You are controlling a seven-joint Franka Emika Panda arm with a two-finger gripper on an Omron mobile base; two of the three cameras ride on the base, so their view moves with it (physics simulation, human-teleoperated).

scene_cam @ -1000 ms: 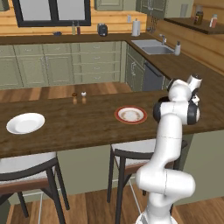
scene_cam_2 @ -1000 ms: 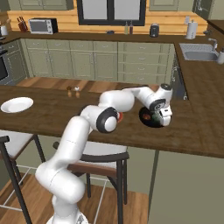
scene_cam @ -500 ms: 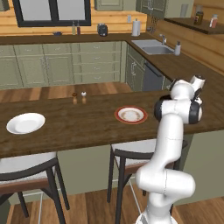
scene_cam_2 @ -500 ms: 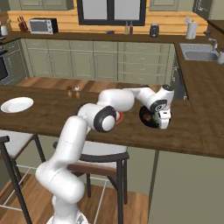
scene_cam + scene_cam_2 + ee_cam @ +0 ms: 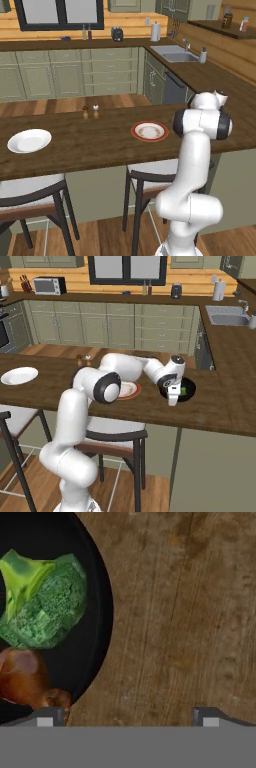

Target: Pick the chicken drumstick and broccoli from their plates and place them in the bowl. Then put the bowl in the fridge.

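The black bowl [image 5: 97, 647] holds the green broccoli [image 5: 45, 607] and the reddish-brown chicken drumstick [image 5: 22, 677], which lie side by side. My gripper [image 5: 129, 717] hovers open across the bowl's rim, one fingertip [image 5: 47, 716] over the bowl and the other over bare wood. In the right base view the gripper [image 5: 172, 397] points down at the near-left side of the bowl [image 5: 192, 389], with the broccoli [image 5: 183, 390] just visible. The red-rimmed plate [image 5: 149, 131] [image 5: 129, 390] and the white plate [image 5: 29, 140] [image 5: 19, 376] both lie bare. The fridge is out of view.
Two small shakers [image 5: 90, 111] [image 5: 82, 360] stand at the wooden counter's far edge. Stools [image 5: 150, 172] sit under the near edge. A sink [image 5: 177, 56] is set in the side counter at the back right.
The hand has shifted a little to the left over the bowl's rim and the jaws have spread fully. The food and plates have not moved.
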